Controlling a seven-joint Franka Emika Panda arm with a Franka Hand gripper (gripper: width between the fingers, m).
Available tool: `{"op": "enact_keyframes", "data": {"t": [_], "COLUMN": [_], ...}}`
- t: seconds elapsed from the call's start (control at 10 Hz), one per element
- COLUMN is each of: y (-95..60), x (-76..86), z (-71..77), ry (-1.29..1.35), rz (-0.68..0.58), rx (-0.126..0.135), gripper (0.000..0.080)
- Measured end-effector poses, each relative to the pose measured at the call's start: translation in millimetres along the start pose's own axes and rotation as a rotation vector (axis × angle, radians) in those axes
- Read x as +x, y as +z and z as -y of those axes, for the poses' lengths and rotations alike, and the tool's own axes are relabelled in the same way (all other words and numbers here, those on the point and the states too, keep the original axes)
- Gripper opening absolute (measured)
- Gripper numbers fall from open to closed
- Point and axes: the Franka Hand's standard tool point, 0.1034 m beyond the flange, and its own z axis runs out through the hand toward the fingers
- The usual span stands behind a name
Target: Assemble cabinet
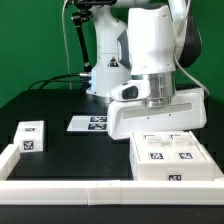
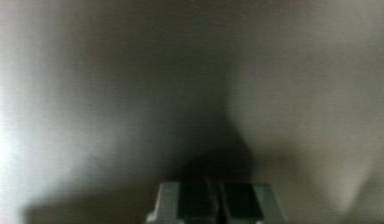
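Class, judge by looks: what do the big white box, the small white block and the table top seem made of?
Big box: probably plastic, matte white, smooth even faces, paper-like printed tags. Small block: same matte white, likely the same stuff. Table top: black, dull, no shine; cloth or mat, unclear.

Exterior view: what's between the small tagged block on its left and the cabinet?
Bare black table, seen in the exterior view, between block and cabinet. The marker board lies behind that stretch.
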Motion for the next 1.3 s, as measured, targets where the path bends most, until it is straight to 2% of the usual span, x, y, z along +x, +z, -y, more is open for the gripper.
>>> {"op": "enact_keyframes", "data": {"t": [0.2, 0.3, 0.6, 0.9, 1.0, 1.3], "y": [-3.1, -11.7, -65.8, -102.6, -109.3, -107.0], "x": [-1.8, -1.6, 8.3, 26.5, 36.2, 35.4], "z": [-3.5, -2.7, 0.2, -6.1, -7.4, -6.8], "ry": [-0.023, -0.031, -0.053, -0.074, -0.081, -0.082], "rz": [0.0, 0.003, 0.014, 0.02, 0.019, 0.015], "rx": [-0.003, -0.004, -0.016, -0.027, -0.028, -0.028], "gripper": [0.0005, 0.0002, 0.0001, 0.0001, 0.0001, 0.0001]}}
